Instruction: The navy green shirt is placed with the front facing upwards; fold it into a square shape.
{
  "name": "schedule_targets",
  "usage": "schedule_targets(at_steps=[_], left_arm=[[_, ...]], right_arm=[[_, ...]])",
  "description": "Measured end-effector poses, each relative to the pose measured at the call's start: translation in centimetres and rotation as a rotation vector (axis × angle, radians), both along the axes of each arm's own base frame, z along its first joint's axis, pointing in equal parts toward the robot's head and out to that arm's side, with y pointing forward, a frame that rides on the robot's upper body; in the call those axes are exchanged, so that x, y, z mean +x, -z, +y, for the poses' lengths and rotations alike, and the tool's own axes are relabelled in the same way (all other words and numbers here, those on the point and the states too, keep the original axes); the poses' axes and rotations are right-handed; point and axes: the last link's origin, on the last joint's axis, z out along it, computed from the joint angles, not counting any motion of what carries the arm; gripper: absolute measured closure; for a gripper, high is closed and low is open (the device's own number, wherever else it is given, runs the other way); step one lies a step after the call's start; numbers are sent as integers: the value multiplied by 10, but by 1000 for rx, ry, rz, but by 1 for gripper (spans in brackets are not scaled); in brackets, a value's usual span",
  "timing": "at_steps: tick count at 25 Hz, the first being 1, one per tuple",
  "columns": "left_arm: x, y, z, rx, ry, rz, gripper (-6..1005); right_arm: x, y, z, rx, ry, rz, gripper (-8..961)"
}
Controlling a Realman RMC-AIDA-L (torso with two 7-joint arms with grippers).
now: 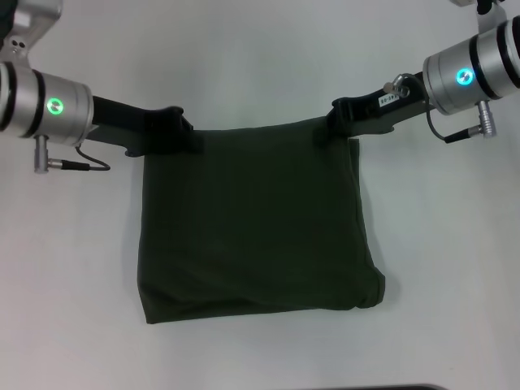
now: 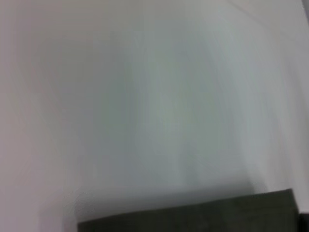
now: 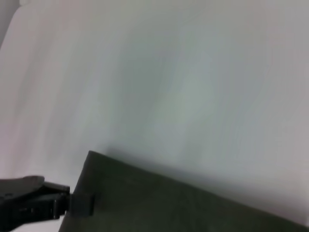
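Note:
The navy green shirt (image 1: 252,227) lies folded into a rough square on the white table, plain side up; its letters and neck tag are hidden. My left gripper (image 1: 183,134) is shut on the shirt's far left corner. My right gripper (image 1: 335,122) is shut on the far right corner. The far edge runs straight between them. The left wrist view shows a strip of the shirt (image 2: 193,217). The right wrist view shows the shirt (image 3: 169,208) with the left gripper (image 3: 72,204) pinching its corner.
The white table (image 1: 260,57) surrounds the shirt on all sides. A dark edge (image 1: 406,387) shows at the table's near side. The shirt's near right corner (image 1: 370,292) bulges out a little.

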Motion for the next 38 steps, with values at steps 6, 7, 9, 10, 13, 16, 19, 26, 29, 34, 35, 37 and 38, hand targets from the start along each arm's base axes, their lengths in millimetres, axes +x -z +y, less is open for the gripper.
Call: schedule_targets(at_steps=[6, 7, 9, 10, 13, 16, 19, 26, 29, 34, 35, 37, 38], left_arm=[[-5, 11, -2, -20, 1, 51, 999], [-6, 12, -1, -22, 0, 61, 999], [-7, 13, -1, -23, 1, 73, 998], [-7, 13, -1, -22, 2, 77, 998], [-7, 13, 0, -19, 0, 85, 998], [-10, 12, 1, -17, -16, 107, 998], [-13, 10, 2, -8, -28, 118, 998], [-19, 1, 3, 10, -51, 126, 999], [-21, -2, 4, 16, -63, 130, 999], [-24, -15, 3, 38, -68, 117, 998], [-24, -18, 1, 38, -66, 106, 998], [-20, -24, -1, 40, -56, 84, 998], [-19, -26, -2, 41, -52, 75, 999]], right_arm=[[-1, 12, 3, 7, -12, -38, 953], [-2, 15, 3, -2, -20, -49, 953], [-5, 20, 3, -15, -36, -63, 953], [-7, 21, 3, -18, -43, -69, 953], [-10, 24, 3, -25, -50, -78, 953], [-10, 23, 4, -28, -44, -86, 953], [-10, 17, 5, -30, -36, -87, 953], [2, -6, 7, 10, -2, -91, 954], [10, -14, 7, 26, 15, -100, 954], [12, -30, 7, 46, 29, -65, 954], [9, -33, 6, 42, 24, -45, 954], [4, -33, 1, 15, 8, -4, 953], [2, -30, -2, -7, -1, 14, 953]])
